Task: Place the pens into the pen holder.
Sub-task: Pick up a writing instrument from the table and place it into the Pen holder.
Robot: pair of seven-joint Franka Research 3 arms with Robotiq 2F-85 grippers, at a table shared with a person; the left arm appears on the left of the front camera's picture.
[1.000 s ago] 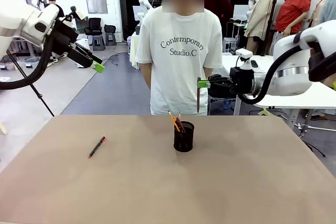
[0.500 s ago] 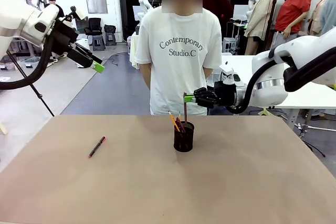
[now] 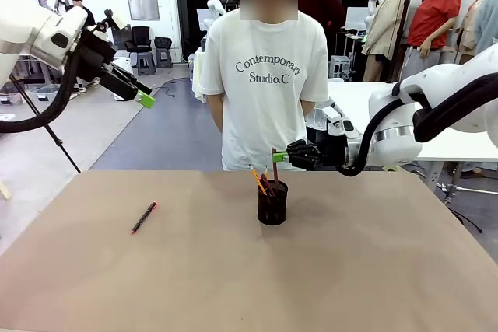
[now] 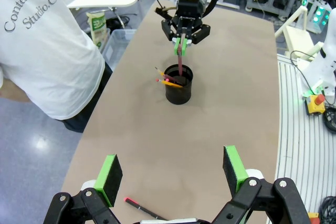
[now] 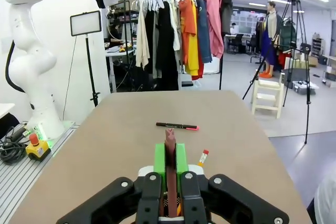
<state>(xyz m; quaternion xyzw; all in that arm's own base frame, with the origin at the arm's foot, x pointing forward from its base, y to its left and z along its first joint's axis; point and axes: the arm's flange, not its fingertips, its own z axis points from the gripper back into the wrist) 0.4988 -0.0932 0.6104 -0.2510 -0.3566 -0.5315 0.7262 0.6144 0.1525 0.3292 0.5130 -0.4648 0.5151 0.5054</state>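
Observation:
The pen holder (image 3: 272, 204), a small black mesh cup, stands at mid-table toward the far edge. A yellow-orange pencil (image 3: 257, 179) leans in it with another thin stick beside it. Just above the cup, my right gripper (image 3: 278, 158) is shut on the reddish-brown pencil (image 3: 275, 172), upright with its lower end inside the cup; the grip on the reddish-brown pencil (image 5: 170, 153) shows in the right wrist view. The black pen with a red end (image 3: 143, 218) lies on the table's left. My left gripper (image 3: 144, 99) hangs open, high over the left side, its pads (image 4: 109, 174) wide apart.
A person in a white T-shirt (image 3: 264, 75) stands close behind the table's far edge, directly beyond the cup, hands not on the table. The brown tabletop (image 3: 350, 270) is bare around the cup and the pen.
My right gripper has come down and to the left with the reddish-brown pencil, from beside the person's waist to just over the cup, sinking its tip inside. The left arm has stayed still.

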